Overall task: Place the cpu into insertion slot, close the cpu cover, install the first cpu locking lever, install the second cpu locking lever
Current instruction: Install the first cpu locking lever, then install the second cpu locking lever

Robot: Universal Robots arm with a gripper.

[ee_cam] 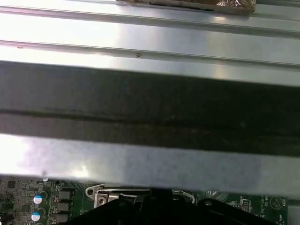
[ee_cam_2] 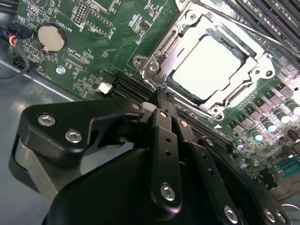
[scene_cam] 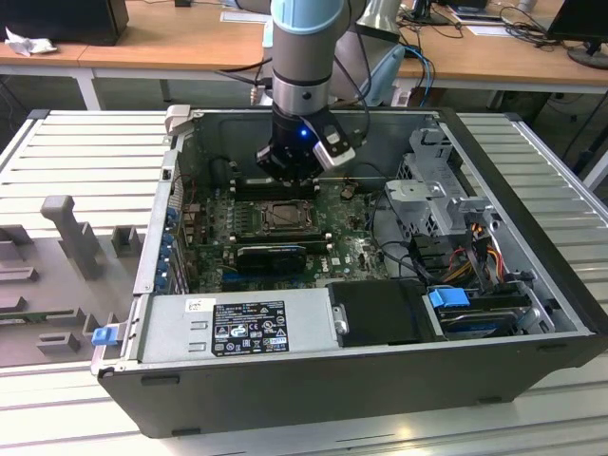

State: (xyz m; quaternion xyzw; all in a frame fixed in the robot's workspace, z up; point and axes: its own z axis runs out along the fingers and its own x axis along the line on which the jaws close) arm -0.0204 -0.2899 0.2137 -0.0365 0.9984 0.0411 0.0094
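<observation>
The cpu (ee_cam_2: 206,68) lies flat in the insertion slot (scene_cam: 285,217) on the green motherboard, its pale metal top showing. The silver cpu cover (ee_cam_2: 154,61) lies down around it, framing the chip through its cut-out. A thin wire lever (ee_cam_2: 234,27) runs along one side of the socket; I cannot tell whether it is latched. My gripper (ee_cam_2: 161,99) hovers just beside the socket's edge, its black fingers shut together with nothing between them. In the exterior view the gripper (scene_cam: 288,180) hangs inside the open case, just behind the socket. A corner of the socket frame (ee_cam: 101,197) shows in the first wrist view.
A long black expansion card (scene_cam: 271,255) sits in front of the socket, with a power supply (scene_cam: 237,325) nearer the front. Black memory slots (ee_cam_2: 276,18) and a coin battery (ee_cam_2: 50,38) flank the socket. A drive cage (scene_cam: 437,195) and cables fill the exterior view's right.
</observation>
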